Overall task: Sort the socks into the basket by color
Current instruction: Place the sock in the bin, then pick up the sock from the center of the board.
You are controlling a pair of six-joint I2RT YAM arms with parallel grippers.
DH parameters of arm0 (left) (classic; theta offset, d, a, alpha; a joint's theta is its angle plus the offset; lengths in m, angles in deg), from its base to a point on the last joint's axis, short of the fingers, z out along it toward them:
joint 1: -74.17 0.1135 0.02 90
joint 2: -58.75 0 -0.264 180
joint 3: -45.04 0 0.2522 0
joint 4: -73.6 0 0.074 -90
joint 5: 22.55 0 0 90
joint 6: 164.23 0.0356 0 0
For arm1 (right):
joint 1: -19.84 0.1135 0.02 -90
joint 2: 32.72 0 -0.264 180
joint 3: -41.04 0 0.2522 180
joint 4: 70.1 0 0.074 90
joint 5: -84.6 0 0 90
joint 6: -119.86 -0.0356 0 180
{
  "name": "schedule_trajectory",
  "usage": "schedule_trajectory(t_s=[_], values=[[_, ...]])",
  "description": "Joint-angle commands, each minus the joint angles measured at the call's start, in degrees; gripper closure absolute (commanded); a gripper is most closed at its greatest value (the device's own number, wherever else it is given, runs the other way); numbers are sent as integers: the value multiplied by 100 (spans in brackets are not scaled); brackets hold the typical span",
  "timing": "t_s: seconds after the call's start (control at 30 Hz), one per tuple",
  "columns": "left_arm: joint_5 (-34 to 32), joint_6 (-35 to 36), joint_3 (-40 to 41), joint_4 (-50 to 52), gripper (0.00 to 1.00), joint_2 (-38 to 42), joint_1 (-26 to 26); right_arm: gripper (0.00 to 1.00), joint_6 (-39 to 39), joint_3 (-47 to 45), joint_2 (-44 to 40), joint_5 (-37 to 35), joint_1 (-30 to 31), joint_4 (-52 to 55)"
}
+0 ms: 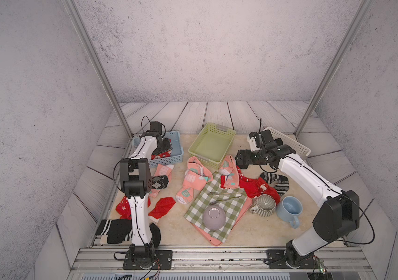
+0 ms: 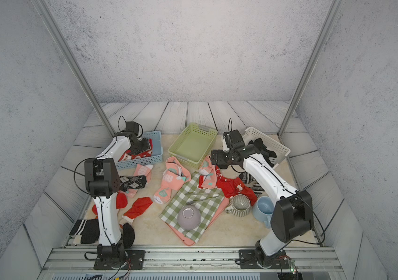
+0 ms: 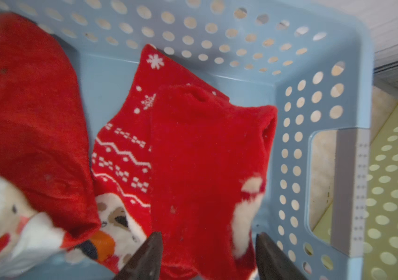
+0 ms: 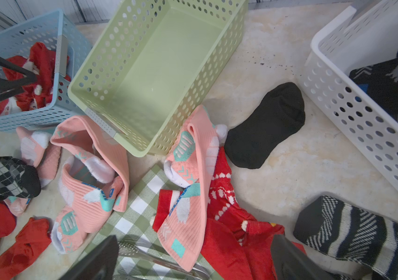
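Nearest me, low on the left, a black sock with white stripes lies flat on the surface by the left arm's base. Just past it a snowflake red sock and a plain red sock wait unsorted. Back left, the blue basket is taking the reds: in the wrist view I count at least three red Christmas socks inside. The left gripper hangs over them, fingers spread, clamping nothing. Moving across, an argyle sock overlaps a pink sock, and more pink socks sprawl at the centre. The green basket holds none, so I judge pink hasn't started. Next, a tangle of red socks and a striped dark sock lie loose, with a plain black sock between the green and white baskets. The right gripper hovers over that tangle, its fingers wide apart, nothing in them. Far right, the white basket already has black socks. Roughly a third done, I'd say. As for writing, the blue marks on the pink socks are too blurred to read, and no brand is legible anywhere.
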Motion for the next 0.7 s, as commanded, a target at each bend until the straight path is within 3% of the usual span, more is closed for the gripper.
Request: schedule_trajectory(t_s=[0.0, 0.03, 0.07, 0.1, 0.2, 0.33, 0.53, 0.67], values=[[-47, 89, 205, -310, 32, 846, 24, 1, 98, 31, 19, -58, 29, 100], [-52, 102, 331, -433, 31, 1073, 23, 1, 124, 33, 36, -64, 31, 134], [-58, 106, 425, -523, 20, 1269, 27, 1, 141, 46, 73, -51, 31, 170], [-36, 113, 554, -612, 18, 1505, 29, 1, 143, 36, 103, -34, 30, 202], [65, 140, 957, -803, 19, 2168, -10, 1, 123, -79, 208, -34, 29, 182], [224, 178, 1641, -782, 21, 3037, -120, 1, 126, -118, 473, -591, 22, 85], [409, 156, 3115, -745, 23, 4245, -510, 6, 127, 384, 1300, -1312, -54, -43], [366, 72, 3897, -672, 24, 4944, -786, 6, 120, 961, 1947, -1303, -249, 16]])
